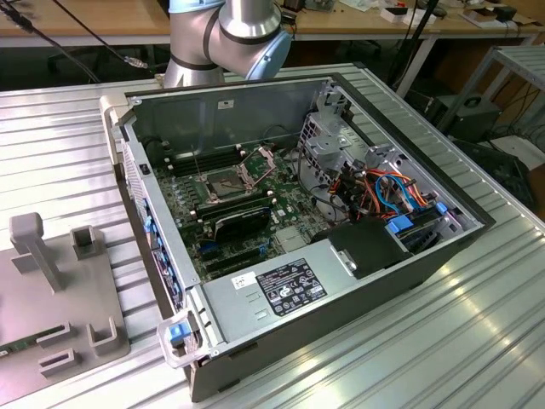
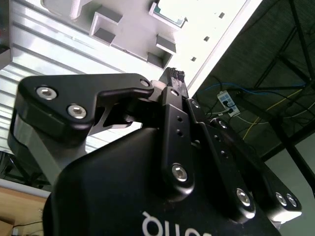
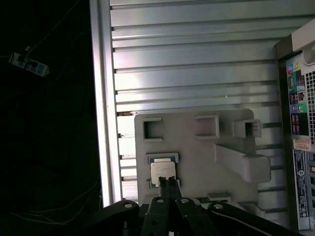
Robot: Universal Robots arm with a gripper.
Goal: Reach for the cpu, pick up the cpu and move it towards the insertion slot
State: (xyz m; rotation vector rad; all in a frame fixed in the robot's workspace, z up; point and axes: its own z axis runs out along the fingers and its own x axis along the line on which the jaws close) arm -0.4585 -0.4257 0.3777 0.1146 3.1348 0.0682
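Where the cpu (image 3: 163,171) lies: flat in a pocket of the grey fixture plate (image 3: 202,147) on the counter (image 3: 197,73), well apart from the insertion slot (image 1: 223,181) inside the open computer case (image 1: 221,115).
Jaws: together, empty, just over the cpu's near edge.
Handling: likely light, stiff, thin and fragile underneath; best taken by opposite edges.

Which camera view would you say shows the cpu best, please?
The first wrist view: the cpu lies face up in the grey fixture, nearly whole, just beyond the gripper. The second wrist view catches one corner of the cpu, washed out by glare. In the exterior view it is out of frame.
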